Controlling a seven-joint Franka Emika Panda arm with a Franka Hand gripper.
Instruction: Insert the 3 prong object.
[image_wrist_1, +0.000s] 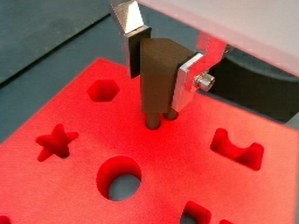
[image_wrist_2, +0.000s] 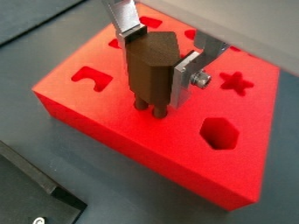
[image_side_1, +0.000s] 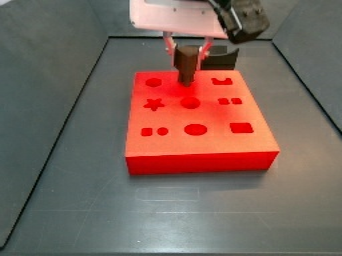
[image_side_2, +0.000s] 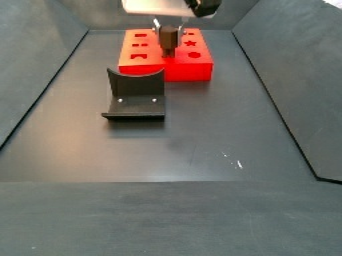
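Note:
My gripper (image_wrist_1: 159, 57) is shut on the 3 prong object (image_wrist_1: 156, 74), a dark brown peg with thin prongs at its lower end. It stands upright, its prongs touching the top of the red board (image_wrist_1: 70, 188) near the middle of one edge. In a wrist view the peg (image_wrist_2: 149, 70) sits between the silver fingers (image_wrist_2: 184, 72), prongs down on the red board (image_wrist_2: 152, 140). In both side views the gripper (image_side_1: 190, 55) (image_side_2: 168, 35) hangs over the board (image_side_1: 201, 150) (image_side_2: 190, 68). How deep the prongs sit is hidden.
The board has shaped holes: a hexagon (image_wrist_1: 105, 88), a star (image_wrist_1: 55, 142), a round hole (image_wrist_1: 121, 178) and a U-shaped slot (image_wrist_1: 237, 147). The fixture (image_side_2: 135, 95) stands on the dark floor beside the board. Dark walls ring the floor.

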